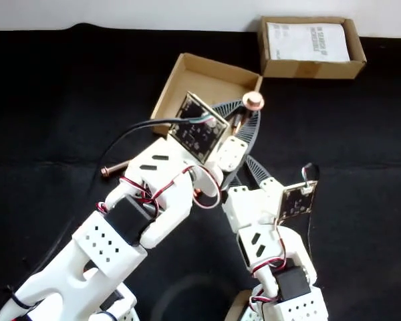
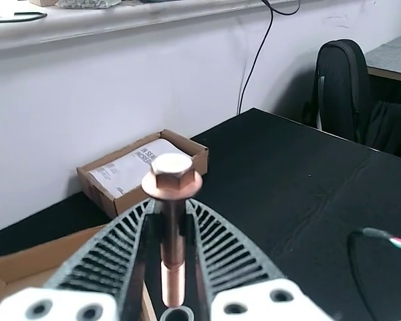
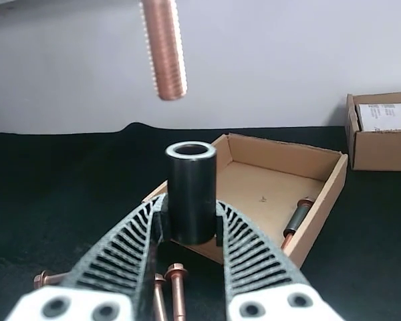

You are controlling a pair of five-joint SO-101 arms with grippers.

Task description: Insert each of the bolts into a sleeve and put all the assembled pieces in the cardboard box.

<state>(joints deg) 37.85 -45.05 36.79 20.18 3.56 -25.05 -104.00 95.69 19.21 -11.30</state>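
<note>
My left gripper (image 2: 170,207) is shut on a copper bolt (image 2: 172,227), held upright with its hex head (image 1: 252,101) on top, over the right edge of the open cardboard box (image 1: 200,80). Straight below the bolt, my right gripper (image 3: 190,200) is shut on a black sleeve (image 3: 190,194), which stands upright with its bore facing up. The bolt's threaded end (image 3: 164,50) hangs a short way above the sleeve's mouth, apart from it. In the high view the right gripper (image 1: 244,170) sits under the left arm's wrist. One assembled piece (image 3: 295,224) lies inside the cardboard box (image 3: 281,174).
Loose bolts (image 3: 177,287) lie on the black table in front of the box, another bolt (image 1: 113,169) lies left of the left arm. A second small box (image 1: 311,47) with a printed sheet stands at the back right. An office chair (image 2: 344,87) stands beyond the table.
</note>
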